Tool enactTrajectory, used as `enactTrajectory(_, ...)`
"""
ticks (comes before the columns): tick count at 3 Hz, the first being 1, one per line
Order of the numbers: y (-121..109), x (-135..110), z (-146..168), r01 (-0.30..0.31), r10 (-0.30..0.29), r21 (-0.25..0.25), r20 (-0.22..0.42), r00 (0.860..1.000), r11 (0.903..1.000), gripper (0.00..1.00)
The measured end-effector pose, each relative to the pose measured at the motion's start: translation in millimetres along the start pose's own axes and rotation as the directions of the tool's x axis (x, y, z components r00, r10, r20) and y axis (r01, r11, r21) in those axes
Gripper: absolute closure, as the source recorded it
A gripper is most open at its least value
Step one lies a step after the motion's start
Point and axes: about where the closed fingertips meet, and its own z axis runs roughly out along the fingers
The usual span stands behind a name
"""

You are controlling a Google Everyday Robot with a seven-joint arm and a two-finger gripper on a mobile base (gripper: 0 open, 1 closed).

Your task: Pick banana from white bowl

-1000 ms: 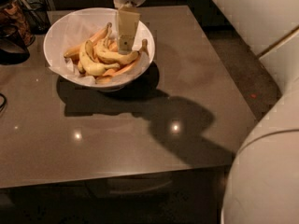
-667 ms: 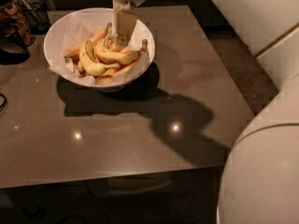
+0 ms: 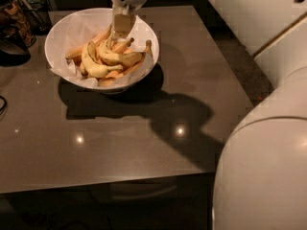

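Note:
The white bowl (image 3: 64, 35), lined with white paper, stands at the table's far left and holds several bananas. A plump curved yellow banana (image 3: 121, 58) with faint brown marks lies across the middle, its dark stem tip pointing to the right rim. Slimmer orange-tinted bananas (image 3: 91, 41) lie around and under it, and a bright yellow one (image 3: 96, 69) lies in front. My gripper (image 3: 123, 28) hangs down over the bowl's back right part, just above the pile's upper end. I cannot tell whether it touches a banana.
The bowl sits on a dark glossy table (image 3: 144, 128) with a front edge near the bottom. Dark cluttered objects (image 3: 17, 23) stand at the far left. My white robot body (image 3: 268, 166) fills the right side.
The gripper has shifted slightly left and come down a little above the banana pile. The bowl and bananas have not visibly moved.

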Motion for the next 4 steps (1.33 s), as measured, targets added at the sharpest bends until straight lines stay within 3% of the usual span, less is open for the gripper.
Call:
enactTrajectory(2,1.0,-9.8,14.5,-0.01,0.011,-0.046,0.022,1.0,0.9989,0.65)
enactTrajectory(3,0.6,-11.5,17.2,-0.015,0.016,-0.054,0.027,1.0,0.9984,0.48)
enactTrajectory(4,-0.4,-12.4,18.3,-0.019,0.02,-0.057,0.027,0.999,0.9982,0.47)
